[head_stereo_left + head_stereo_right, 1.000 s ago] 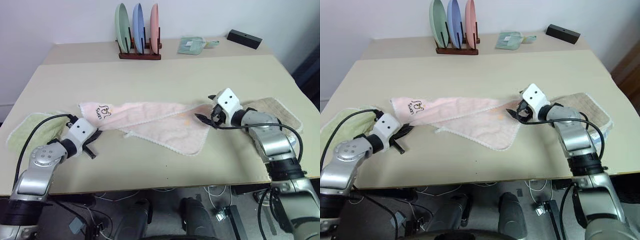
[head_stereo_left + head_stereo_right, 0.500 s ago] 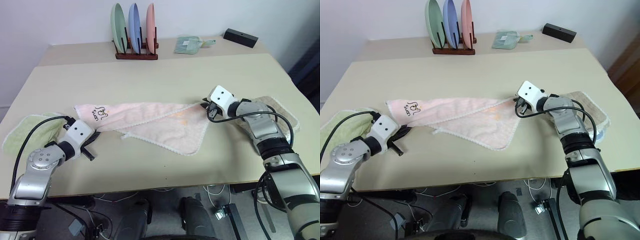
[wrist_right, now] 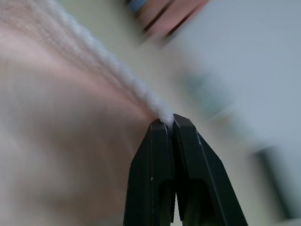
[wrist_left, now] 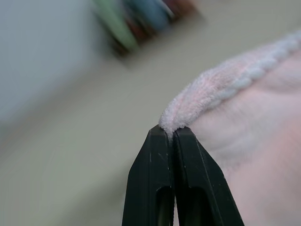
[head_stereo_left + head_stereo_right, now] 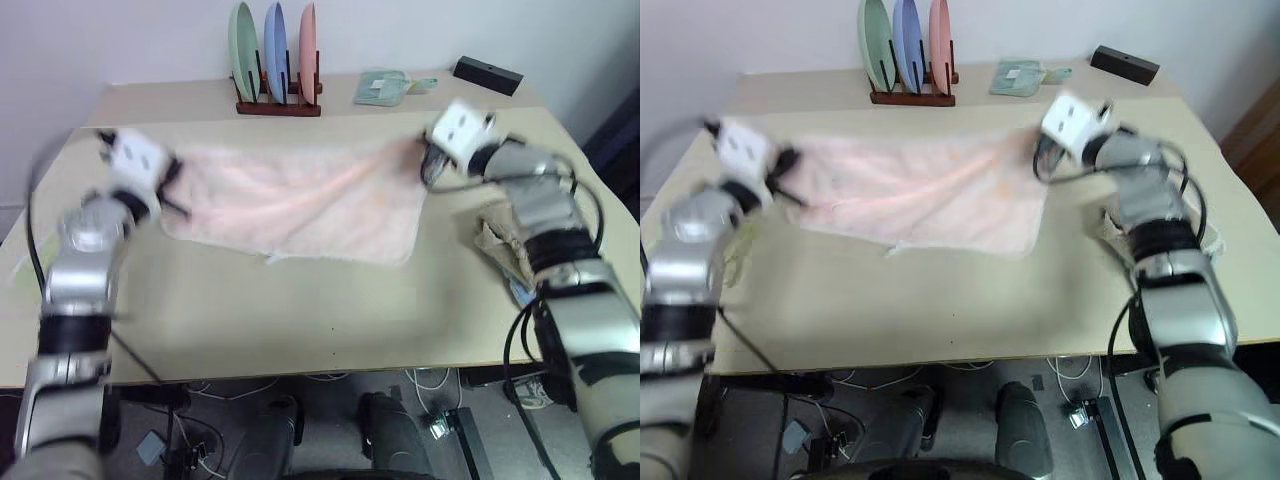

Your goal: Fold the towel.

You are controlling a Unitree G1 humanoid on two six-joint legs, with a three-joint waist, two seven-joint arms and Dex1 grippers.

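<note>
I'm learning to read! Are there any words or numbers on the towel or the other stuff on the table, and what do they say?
No text can be read right now.
Pink towel, held up by the left gripper and right gripper: no writing shows on the side in view.
Pale green packet at the back of the table: has a whitish label, too small to read.
Black box: no marking can be made out.
</note>
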